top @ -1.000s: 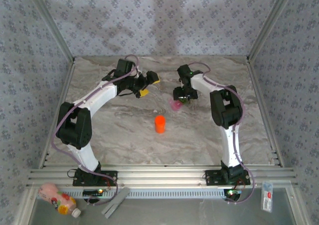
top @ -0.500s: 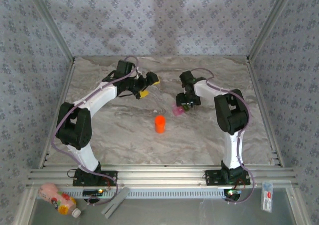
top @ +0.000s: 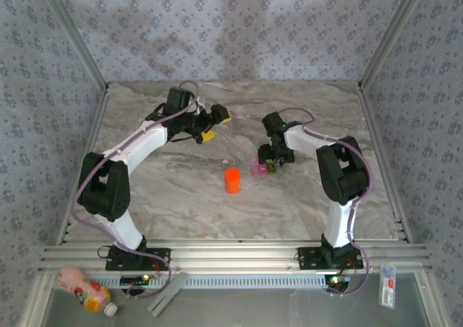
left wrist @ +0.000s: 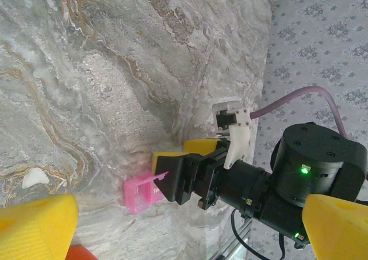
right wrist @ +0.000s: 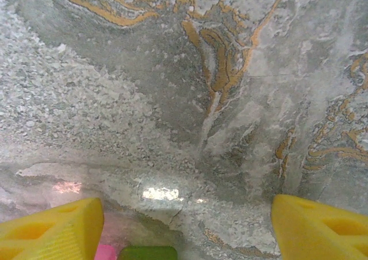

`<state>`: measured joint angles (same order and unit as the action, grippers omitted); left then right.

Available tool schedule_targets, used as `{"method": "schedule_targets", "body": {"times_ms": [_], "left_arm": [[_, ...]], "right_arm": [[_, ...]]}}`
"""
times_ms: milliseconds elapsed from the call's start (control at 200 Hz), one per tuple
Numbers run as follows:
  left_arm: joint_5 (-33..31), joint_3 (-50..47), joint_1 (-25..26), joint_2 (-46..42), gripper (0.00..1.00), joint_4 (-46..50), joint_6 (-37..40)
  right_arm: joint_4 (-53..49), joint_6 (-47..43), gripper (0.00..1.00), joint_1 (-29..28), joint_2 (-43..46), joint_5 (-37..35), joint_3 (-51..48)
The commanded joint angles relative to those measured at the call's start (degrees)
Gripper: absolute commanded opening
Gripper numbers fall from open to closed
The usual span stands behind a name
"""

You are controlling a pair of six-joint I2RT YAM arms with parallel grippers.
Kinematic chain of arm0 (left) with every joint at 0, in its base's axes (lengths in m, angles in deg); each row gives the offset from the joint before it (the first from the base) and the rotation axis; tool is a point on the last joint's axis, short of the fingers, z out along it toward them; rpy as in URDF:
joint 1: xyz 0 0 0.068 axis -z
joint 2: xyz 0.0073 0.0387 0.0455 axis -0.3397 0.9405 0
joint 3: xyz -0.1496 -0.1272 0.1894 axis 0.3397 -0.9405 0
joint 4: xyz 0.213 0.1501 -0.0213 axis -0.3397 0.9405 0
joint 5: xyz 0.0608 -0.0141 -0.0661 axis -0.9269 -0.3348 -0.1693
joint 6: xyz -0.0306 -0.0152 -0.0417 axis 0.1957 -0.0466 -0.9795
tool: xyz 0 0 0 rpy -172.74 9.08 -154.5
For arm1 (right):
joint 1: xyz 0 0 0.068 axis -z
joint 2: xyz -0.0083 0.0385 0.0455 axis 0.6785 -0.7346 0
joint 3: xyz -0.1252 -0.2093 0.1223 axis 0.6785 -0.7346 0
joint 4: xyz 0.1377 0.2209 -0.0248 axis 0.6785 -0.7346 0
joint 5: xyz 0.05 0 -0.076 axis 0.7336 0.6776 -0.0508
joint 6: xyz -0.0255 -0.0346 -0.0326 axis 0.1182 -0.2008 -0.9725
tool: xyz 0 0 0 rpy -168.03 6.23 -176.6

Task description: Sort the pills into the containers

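The left gripper (top: 215, 124) hangs over the far part of the grey marble table (top: 166, 197). Its yellow fingers are as wide apart as can be and have nothing in them. In the left wrist view a small white bit (left wrist: 34, 178) lies on the table. It may be a pill, but I cannot tell.

Next comes the small orange plastic bottle (top: 231, 180). It stands upright in the middle, near the case but not touching it.

Then comes the tiny see-through pill case with one pink box and one green box (top: 264, 169). It lies on the table just under the right gripper (right wrist: 187, 202). The pink lid looks lifted. The right gripper's yellow fingers stand apart, with the case low between them, close to one finger. It does not seem to squeeze the case. I cannot tell if it touches it.

I think sorting has not begun. The job now looks like getting the case set and open. The next move needs a soft, careful touch, because the case is light and can slide or tip.

There is lots of bare table on the left and toward the near rail. The bottle stands close by the case and could be knocked. The walls are well away.
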<state>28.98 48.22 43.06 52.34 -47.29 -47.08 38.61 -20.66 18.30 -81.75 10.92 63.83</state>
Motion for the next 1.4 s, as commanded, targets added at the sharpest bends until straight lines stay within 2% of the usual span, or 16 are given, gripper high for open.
{"method": "schedule_targets", "body": {"times_ms": [0, 190, 445, 575, 705, 864, 984, 1084, 1234, 1399], "left_arm": [[0.46, -0.37, -0.28, -1.86, 1.0, -1.19, -0.4], [0.2, -0.31, -0.53, -1.91, 1.0, -0.7, 0.47], [-3.81, -2.55, -2.78, -6.45, 1.0, 2.67, 3.05], [-8.22, -4.04, -3.42, -10.65, 1.0, 6.64, 5.29], [-14.74, -7.17, -3.77, -16.63, 1.0, 9.87, 7.26], [-22.64, -13.5, -5.29, -25.37, 1.0, 13.18, 8.44], [-24.91, -19.59, -7.48, -32.43, 1.0, 13.65, 8.48], [-25.7, -24.33, -9.02, -38.08, 1.0, 13.5, 8.75], [-27.11, -30.71, -9.64, -45.67, 1.0, 11.62, 9.89], [-27.18, -31.96, -9.72, -49.28, 1.0, 13.88, 13.64]], "right_arm": [[-0.17, 1.78, 0.78, -0.14, 0.78, -0.29, -0.53], [-0.93, 1.6, 0.79, 1.42, 1.77, -0.78, 1.4], [-4.1, 0.25, 0.81, 2.2, 13.3, -5.06, 4.48], [-7.85, -1.1, 0.84, -0.72, 16.84, -7.07, 7.29], [-10.3, -1.47, 1.0, -4.54, 19.09, -8.45, 9.28], [-12.73, -0.32, 1.0, -9.84, 20.24, -9.7, 11.34], [-12.63, 1.66, 1.0, -12.94, 20.76, -7.85, 11.39], [-12.4, 2.64, 1.0, -15.97, 20.97, -6.34, 11.2], [-13.57, 3.28, 0.95, -19.82, 19.2, -0.07, 12.18], [-17.07, 3.28, 0.94, -23.43, 14.49, 0.93, 14.56]]}}
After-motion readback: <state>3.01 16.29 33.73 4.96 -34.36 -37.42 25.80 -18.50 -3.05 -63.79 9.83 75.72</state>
